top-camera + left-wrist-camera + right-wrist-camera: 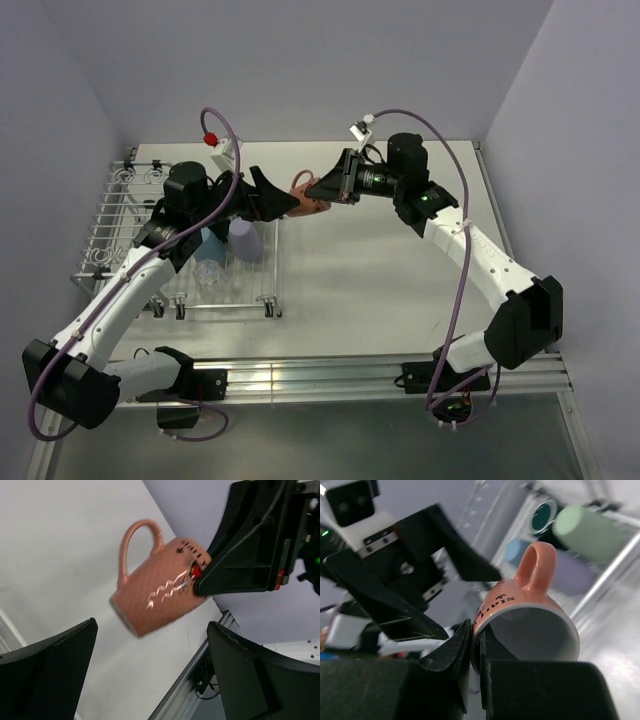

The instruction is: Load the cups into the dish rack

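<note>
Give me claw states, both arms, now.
Left claw: open, holding nothing.
Right claw: closed on the salmon-orange mug, pinching its rim.

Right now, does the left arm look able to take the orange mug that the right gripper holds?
Probably yes. The left gripper is open and faces the orange mug, with nothing between them. The right gripper pinches only the rim, so the body and handle are free.

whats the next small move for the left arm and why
Probably ease the left pincer forward around the salmon mug, then shut it: its jaws stand open with the mug just ahead, held in midair by the right pincer at the rim.
</note>
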Motion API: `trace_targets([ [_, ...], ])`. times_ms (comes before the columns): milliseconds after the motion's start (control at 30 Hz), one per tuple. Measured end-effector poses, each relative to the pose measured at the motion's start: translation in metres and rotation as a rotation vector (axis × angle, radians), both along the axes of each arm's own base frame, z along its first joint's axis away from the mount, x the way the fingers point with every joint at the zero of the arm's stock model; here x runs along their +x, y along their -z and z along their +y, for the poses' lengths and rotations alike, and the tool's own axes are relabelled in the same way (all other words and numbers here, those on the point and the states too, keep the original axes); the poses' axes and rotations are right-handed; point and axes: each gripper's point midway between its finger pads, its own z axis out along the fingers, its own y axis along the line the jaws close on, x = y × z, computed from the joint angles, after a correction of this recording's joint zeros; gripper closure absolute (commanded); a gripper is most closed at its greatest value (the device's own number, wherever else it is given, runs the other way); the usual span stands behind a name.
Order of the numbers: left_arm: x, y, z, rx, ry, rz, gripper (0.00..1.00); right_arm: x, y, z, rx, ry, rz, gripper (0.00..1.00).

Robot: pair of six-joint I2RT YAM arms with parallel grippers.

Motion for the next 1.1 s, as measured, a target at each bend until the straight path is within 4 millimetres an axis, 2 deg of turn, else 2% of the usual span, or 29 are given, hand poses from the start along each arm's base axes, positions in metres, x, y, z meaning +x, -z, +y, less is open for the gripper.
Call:
trace_targets([
  [233, -0.002, -0.004, -0.015, -0.055, 0.105, -0.062, 0.02, -0.024, 0.005, 0.017, 0.184, -0.172, 0.145, 1.00],
  [467, -0.010, -0.015, -0.020, -0.095, 0.167, -0.100, 0.03, -0.038, -0.030, 0.016, 0.325, -0.264, 0.118, 1.00],
  [667, -0.019, -0.019, -0.023, -0.122, 0.210, -0.115, 0.05, -0.045, -0.037, 0.015, 0.373, -0.311, 0.127, 1.00],
  [1033, -0.031, -0.022, -0.024, -0.153, 0.251, -0.106, 0.18, -0.048, -0.043, 0.014, 0.410, -0.336, 0.119, 1.00],
  [1100, -0.033, -0.022, -0.024, -0.156, 0.254, -0.102, 0.26, -0.047, -0.043, 0.014, 0.412, -0.335, 0.116, 1.00],
])
